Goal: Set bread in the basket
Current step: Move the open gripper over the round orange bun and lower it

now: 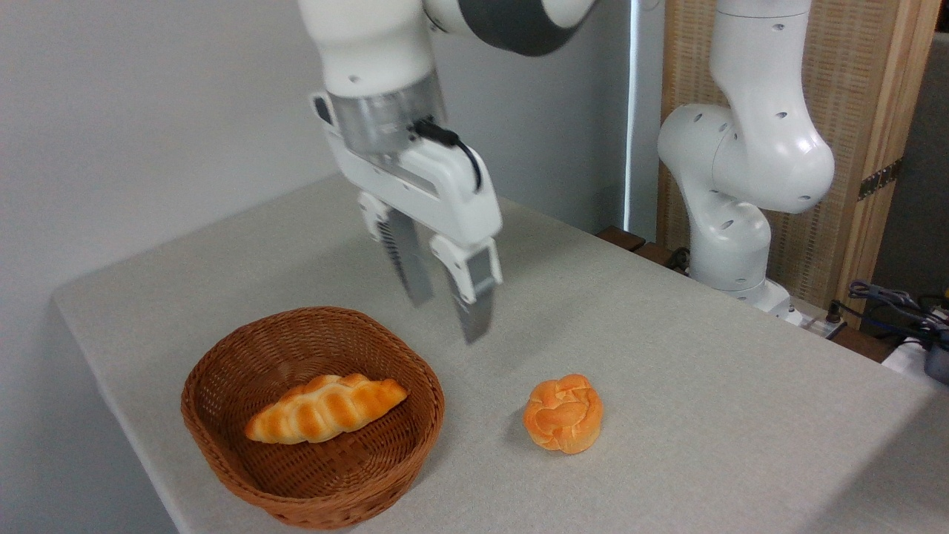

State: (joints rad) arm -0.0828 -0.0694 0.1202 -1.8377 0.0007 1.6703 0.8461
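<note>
Camera view shows us the gripper hanging above the table, its jaws fully open and holding nothing. We see the bread sitting alone on the cloth, off toward four o'clock from the fingertips and well below them, clear of both fingers. The basket lies at about nine o'clock from the bun, near but not touching it, with a braided loaf already resting inside. To do this step well, we judge we should first centre over the bun, keep the jaws wide enough to clear its fluted sides, then descend straight and close gently across its middle so it does not squash or roll. Later we should release beside the loaf, not on it.
</note>
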